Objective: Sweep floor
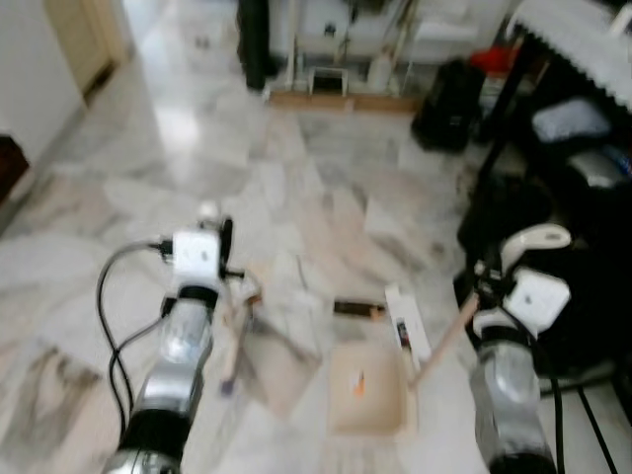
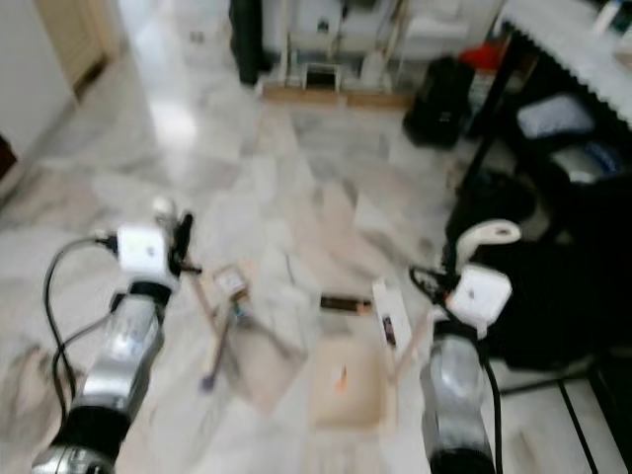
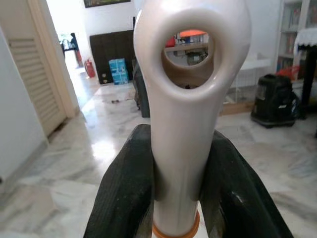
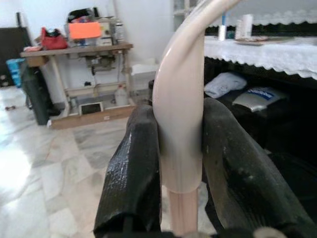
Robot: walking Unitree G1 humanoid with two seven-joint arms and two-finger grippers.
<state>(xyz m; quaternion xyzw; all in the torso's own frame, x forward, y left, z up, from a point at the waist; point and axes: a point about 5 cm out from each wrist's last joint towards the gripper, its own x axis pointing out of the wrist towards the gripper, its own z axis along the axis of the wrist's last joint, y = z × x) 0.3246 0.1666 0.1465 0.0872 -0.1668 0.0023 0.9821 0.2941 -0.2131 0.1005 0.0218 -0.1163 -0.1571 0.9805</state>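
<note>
The left pincer [image 3: 176, 193] was clamped on a white broom handle [image 3: 185, 114], its brush end held above the marble floor [image 1: 296, 168]. The right pincer [image 4: 181, 163] gripped the dustpan handle [image 4: 181, 104], with the beige dustpan [image 1: 367, 388] held above the floor between both arms.

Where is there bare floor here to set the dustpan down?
Bare marble floor stretches ahead between the louvred door and the black bag. It is crowded near the dustpan, where the box and dark bar lie, and on the right by the black table.
</note>
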